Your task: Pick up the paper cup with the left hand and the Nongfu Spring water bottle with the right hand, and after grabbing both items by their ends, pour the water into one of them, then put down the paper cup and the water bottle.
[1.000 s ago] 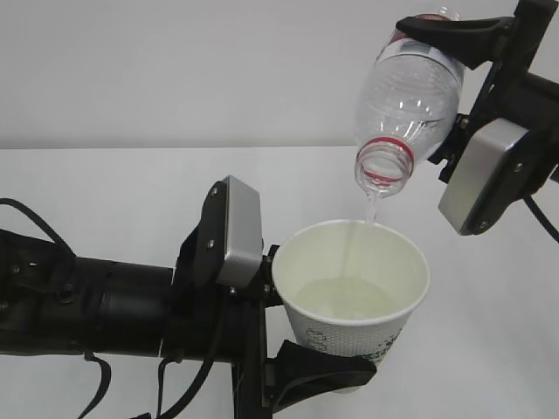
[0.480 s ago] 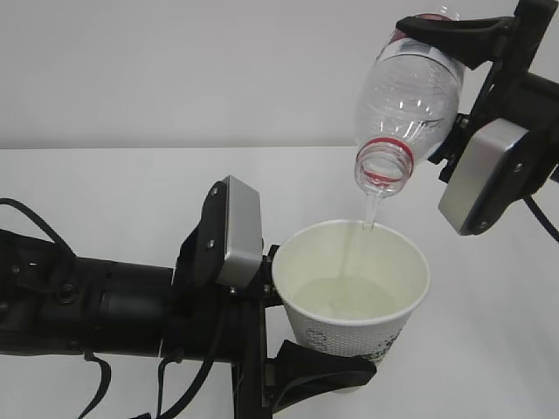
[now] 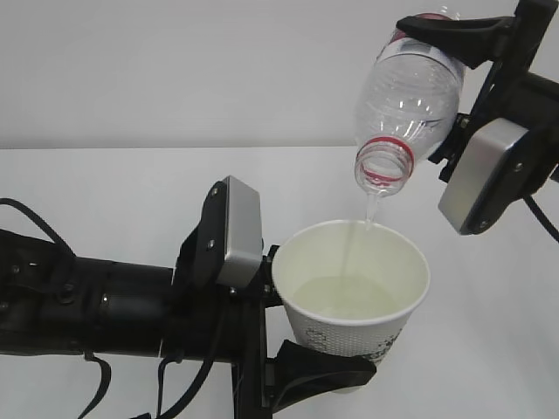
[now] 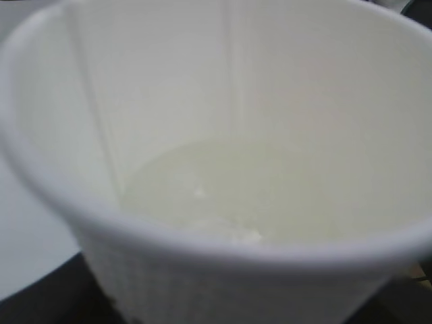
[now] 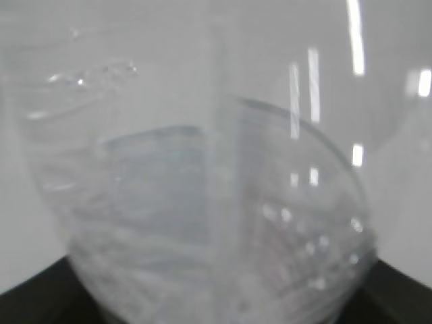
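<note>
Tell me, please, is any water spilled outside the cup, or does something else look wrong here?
Nothing stands out. The bottle is tipped neck-down above the paper cup, and the thin stream of water falls inside the rim into the pale pool. No water shows on the table.

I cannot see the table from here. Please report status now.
Left gripper shut on cup, upright. Right gripper shut on bottle, tipped mouth down. Water streaming into cup. Nothing in the way.
</note>
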